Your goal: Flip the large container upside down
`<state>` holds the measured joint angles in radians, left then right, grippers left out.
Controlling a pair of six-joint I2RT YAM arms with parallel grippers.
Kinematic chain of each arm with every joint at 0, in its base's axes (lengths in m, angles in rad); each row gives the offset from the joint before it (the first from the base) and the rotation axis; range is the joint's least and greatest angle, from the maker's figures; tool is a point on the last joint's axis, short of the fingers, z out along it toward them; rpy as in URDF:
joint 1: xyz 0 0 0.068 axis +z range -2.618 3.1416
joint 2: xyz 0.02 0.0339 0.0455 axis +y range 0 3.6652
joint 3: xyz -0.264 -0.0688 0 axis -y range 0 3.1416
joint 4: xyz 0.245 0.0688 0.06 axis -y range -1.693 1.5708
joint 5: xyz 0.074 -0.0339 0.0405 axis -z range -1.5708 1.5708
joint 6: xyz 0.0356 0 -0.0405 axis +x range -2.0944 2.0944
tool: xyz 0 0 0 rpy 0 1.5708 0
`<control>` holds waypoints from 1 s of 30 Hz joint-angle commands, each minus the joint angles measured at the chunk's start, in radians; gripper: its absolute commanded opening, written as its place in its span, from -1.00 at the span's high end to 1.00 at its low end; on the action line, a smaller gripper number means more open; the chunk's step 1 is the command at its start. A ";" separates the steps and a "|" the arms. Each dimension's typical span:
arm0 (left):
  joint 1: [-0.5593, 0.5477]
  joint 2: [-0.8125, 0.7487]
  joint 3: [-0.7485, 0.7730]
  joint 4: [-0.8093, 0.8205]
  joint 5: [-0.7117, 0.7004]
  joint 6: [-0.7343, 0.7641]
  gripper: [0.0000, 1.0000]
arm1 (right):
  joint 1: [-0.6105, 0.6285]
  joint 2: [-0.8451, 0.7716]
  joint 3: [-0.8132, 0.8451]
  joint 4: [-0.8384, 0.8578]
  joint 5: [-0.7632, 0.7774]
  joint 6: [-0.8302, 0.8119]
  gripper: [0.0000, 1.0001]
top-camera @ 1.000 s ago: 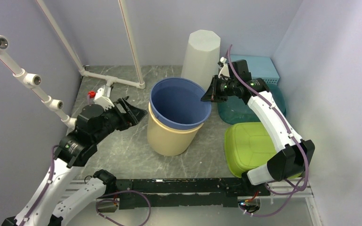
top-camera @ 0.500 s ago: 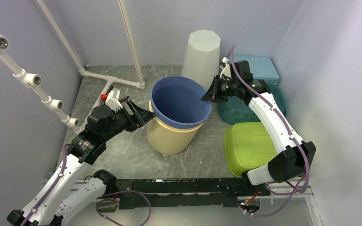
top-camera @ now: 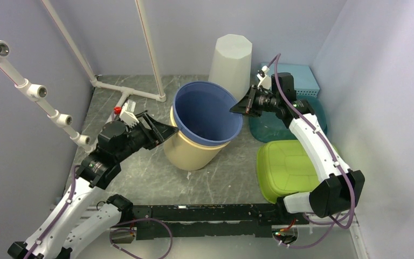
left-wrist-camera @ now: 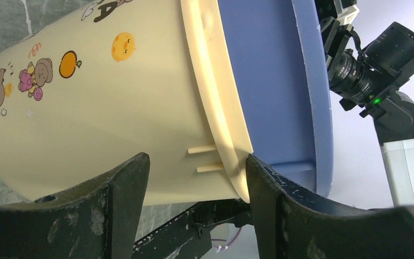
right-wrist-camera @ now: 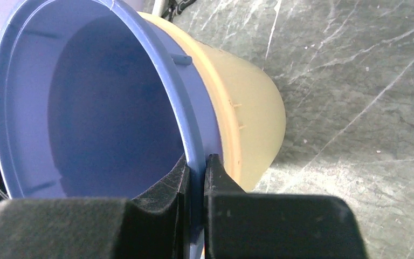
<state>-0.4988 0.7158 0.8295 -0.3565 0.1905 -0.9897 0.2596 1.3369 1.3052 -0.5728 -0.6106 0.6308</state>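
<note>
A blue bucket (top-camera: pixel 205 116) sits nested inside a cream bucket (top-camera: pixel 194 154) with cartoon prints, mid-table, and the stack leans a little. My right gripper (top-camera: pixel 238 109) is shut on the blue bucket's right rim (right-wrist-camera: pixel 194 145), one finger inside and one outside. My left gripper (top-camera: pixel 164 131) is open at the left side, its jaws straddling the cream bucket's rim (left-wrist-camera: pixel 223 135). One finger (left-wrist-camera: pixel 269 189) touches that rim; the other (left-wrist-camera: pixel 124 189) stands off the cream wall.
Behind the buckets stands a tall white octagonal container (top-camera: pixel 229 59). To the right lie a teal tub (top-camera: pixel 272 129), a light blue box (top-camera: pixel 302 78) and a green lid (top-camera: pixel 283 167). White pipe frames (top-camera: pixel 129 89) run along the back left and left wall.
My left gripper has moved in to the cream bucket's rim and narrowed slightly. The right gripper has risen with the blue rim, and the stack has tilted and shifted slightly left.
</note>
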 commanded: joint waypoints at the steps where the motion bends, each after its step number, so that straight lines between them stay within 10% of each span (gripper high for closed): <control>1: -0.003 0.022 -0.007 -0.029 -0.014 0.027 -0.40 | 0.013 -0.092 0.027 0.220 -0.321 0.213 1.00; 30: -0.007 0.132 0.058 -0.344 -0.230 0.149 -0.27 | 0.005 -0.111 0.016 0.354 -0.383 0.315 1.00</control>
<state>-0.5018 0.7971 0.8936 -0.5201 0.0620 -0.8936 0.2459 1.3125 1.2442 -0.4110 -0.6662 0.7010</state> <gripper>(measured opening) 0.632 0.139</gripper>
